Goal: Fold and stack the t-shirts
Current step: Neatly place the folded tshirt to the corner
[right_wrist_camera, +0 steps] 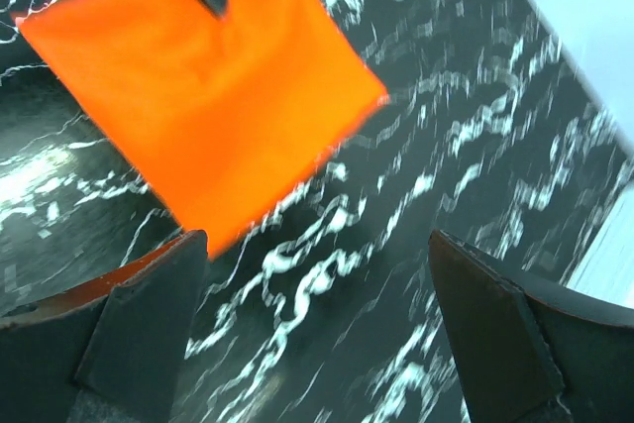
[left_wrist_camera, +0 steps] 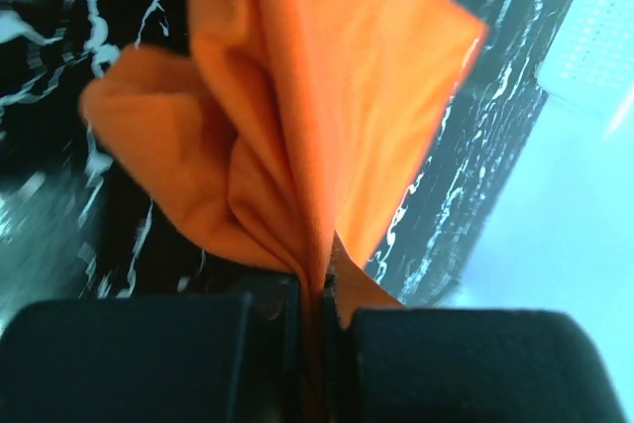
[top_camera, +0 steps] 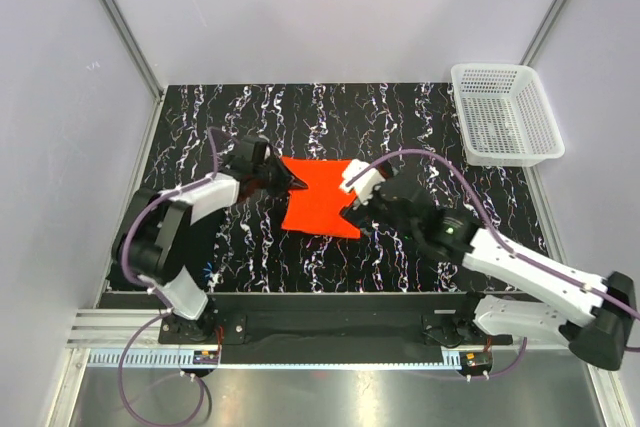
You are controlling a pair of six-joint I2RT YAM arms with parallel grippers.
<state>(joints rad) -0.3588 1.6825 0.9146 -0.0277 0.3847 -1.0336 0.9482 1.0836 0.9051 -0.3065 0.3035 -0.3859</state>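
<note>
Left arm (top_camera: 185,209): white shell links alternating with black joint housings. Right arm (top_camera: 525,265): same build, with a long white forearm link and a black base block (top_camera: 605,332). Purple cables (top_camera: 412,151) loop along both arms and trail below the mounts. Left hand (left_wrist_camera: 322,319): two matte black, blocky fingers (left_wrist_camera: 149,364). Right hand (right_wrist_camera: 317,334): black wedge-shaped fingers (right_wrist_camera: 500,339) with faceted inner faces.
</note>
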